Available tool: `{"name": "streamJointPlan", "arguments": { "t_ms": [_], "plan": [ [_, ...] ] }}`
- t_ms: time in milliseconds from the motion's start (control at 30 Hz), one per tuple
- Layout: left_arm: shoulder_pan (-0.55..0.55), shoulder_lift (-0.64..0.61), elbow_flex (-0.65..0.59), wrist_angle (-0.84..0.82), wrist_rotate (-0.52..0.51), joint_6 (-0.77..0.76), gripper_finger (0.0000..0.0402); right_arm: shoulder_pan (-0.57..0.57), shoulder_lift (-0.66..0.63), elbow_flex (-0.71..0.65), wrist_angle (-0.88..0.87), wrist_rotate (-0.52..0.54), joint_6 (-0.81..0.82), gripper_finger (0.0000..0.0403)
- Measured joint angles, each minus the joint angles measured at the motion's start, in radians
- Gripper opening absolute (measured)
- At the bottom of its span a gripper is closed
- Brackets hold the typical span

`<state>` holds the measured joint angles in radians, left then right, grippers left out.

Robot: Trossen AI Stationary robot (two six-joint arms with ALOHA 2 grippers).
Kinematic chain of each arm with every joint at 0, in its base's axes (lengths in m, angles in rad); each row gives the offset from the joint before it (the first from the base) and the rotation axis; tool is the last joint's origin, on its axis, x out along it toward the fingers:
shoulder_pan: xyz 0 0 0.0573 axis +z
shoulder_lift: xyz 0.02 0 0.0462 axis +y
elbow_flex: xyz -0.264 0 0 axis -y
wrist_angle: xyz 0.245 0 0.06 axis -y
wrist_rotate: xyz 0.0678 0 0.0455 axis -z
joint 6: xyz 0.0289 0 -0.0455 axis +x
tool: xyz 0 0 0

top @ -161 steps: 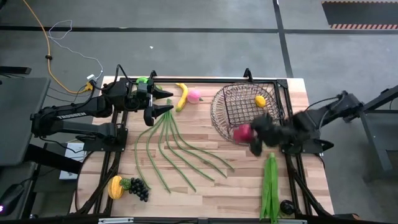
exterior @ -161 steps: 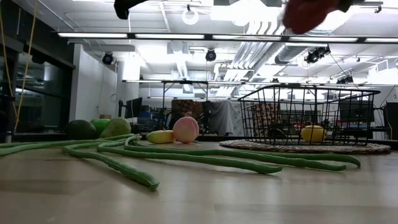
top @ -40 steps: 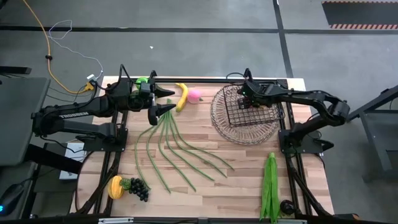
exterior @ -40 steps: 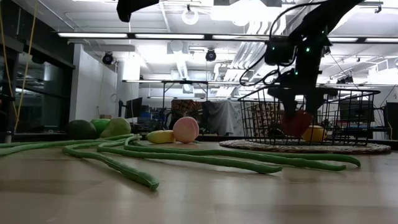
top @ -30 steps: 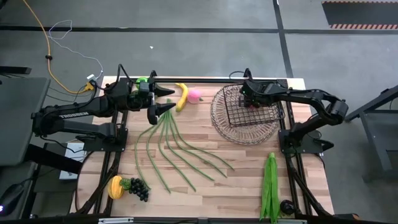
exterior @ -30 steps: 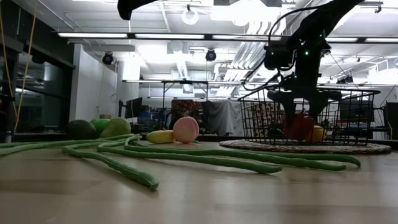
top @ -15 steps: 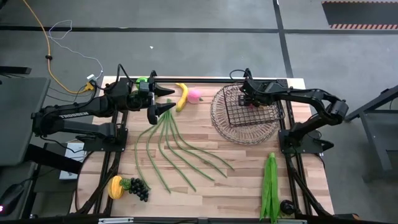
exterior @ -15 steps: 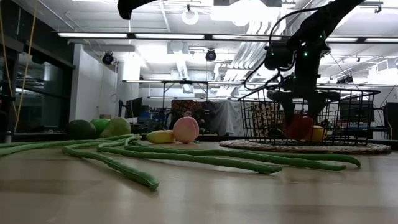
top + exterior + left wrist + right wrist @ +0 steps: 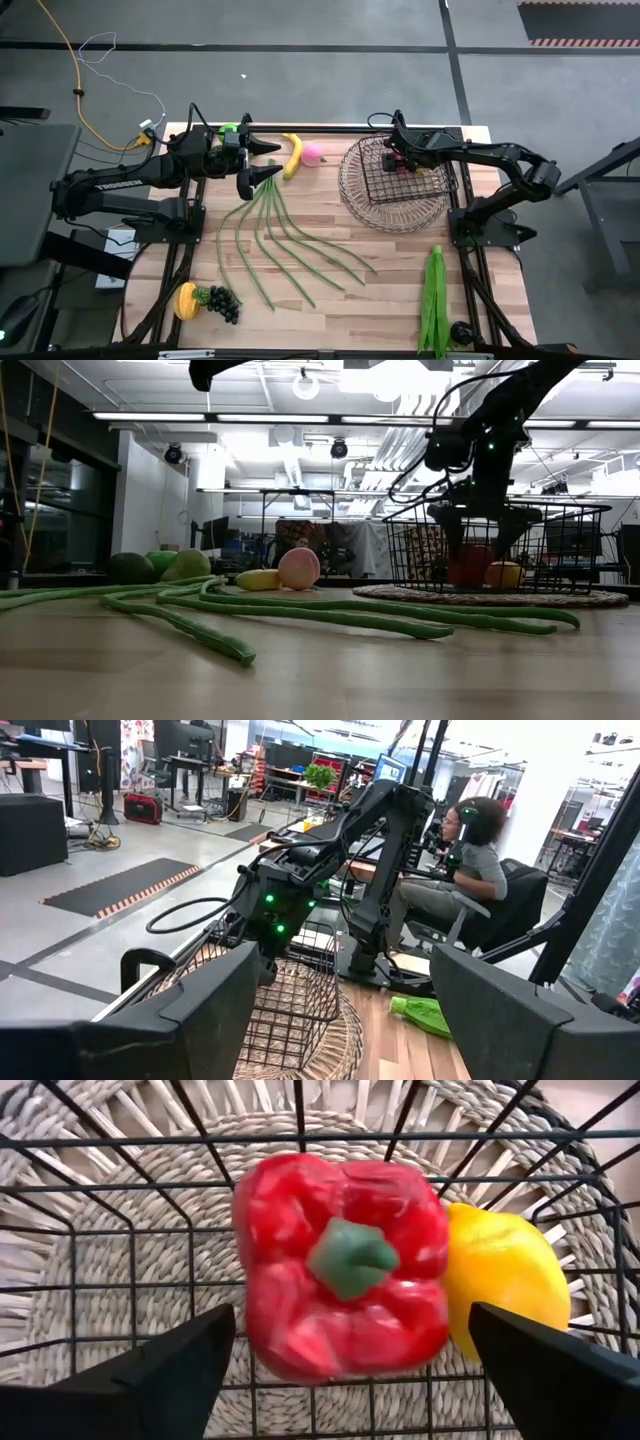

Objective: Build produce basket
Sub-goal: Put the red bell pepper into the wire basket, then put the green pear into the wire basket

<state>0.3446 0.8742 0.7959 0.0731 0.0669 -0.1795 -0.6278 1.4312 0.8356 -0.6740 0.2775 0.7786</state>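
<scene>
A pale wooden desk (image 9: 330, 290) of lengthwise planks stands on a grey floor (image 9: 300, 90), and everything else is placed from it. A round woven mat (image 9: 392, 215) lies on the desk near its far right corner; in the low view the mat (image 9: 560, 598) is a flat disc on the wood. Off the desk's far left corner, a yellow cable (image 9: 75, 85) and a thin white wire (image 9: 100, 45) trail over the floor. A dark line (image 9: 250, 47) crosses the floor beyond the far edge. In the room past the desk, a seated person (image 9: 465, 870) in a grey top is seen side-on, and ceiling light strips (image 9: 300, 418) run overhead.
</scene>
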Motion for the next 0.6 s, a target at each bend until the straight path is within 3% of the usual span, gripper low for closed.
{"name": "streamJointPlan", "arguments": {
  "t_ms": [300,600],
  "plan": [
    [0.0,0.0,0.0,-0.001,0.0,0.0,0.0282,0.0,-0.146,0.0,-0.008,-0.037,-0.09,0.0398],
    [0.0,0.0,0.0,-0.001,-0.003,0.0,0.0282,0.068,-0.408,0.001,0.095,-0.356,-0.178,0.0398]
  ]
}}
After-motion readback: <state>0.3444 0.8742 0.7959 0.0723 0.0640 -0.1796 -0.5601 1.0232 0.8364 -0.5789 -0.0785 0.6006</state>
